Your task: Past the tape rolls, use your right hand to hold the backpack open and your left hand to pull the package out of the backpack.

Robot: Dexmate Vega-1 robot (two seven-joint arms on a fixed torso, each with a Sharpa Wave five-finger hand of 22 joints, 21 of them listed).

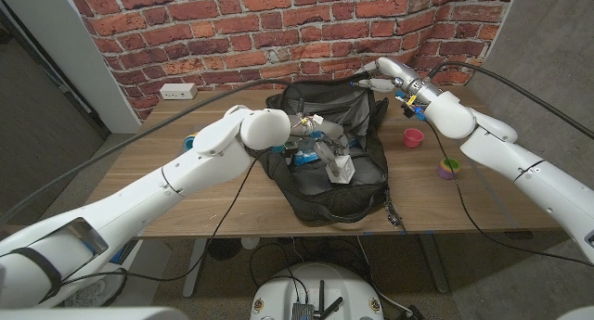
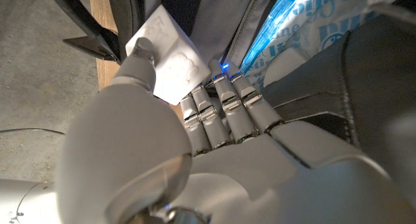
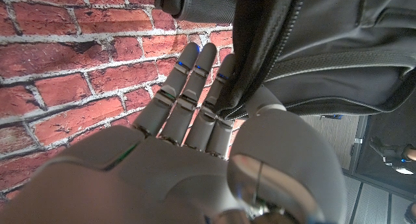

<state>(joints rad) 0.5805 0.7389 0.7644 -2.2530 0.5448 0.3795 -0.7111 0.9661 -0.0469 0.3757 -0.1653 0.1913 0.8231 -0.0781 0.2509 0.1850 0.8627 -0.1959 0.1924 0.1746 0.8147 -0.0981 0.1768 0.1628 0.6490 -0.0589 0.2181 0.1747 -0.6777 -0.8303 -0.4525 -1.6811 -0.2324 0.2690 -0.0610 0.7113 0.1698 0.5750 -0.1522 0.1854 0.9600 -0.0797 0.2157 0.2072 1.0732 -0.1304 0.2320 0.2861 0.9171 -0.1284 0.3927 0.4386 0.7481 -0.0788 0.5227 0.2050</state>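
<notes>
The left hand [image 1: 311, 134] pinches the white package [image 1: 342, 170] at the backpack [image 1: 362, 185] mouth; the package trails toward four o'clock from it. At one o'clock, the right hand [image 1: 379, 75] grips the backpack's rim.

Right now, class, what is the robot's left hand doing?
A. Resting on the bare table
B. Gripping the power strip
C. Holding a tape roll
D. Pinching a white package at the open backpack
D: in the left wrist view the left hand pinches the white package at the open backpack.
</notes>
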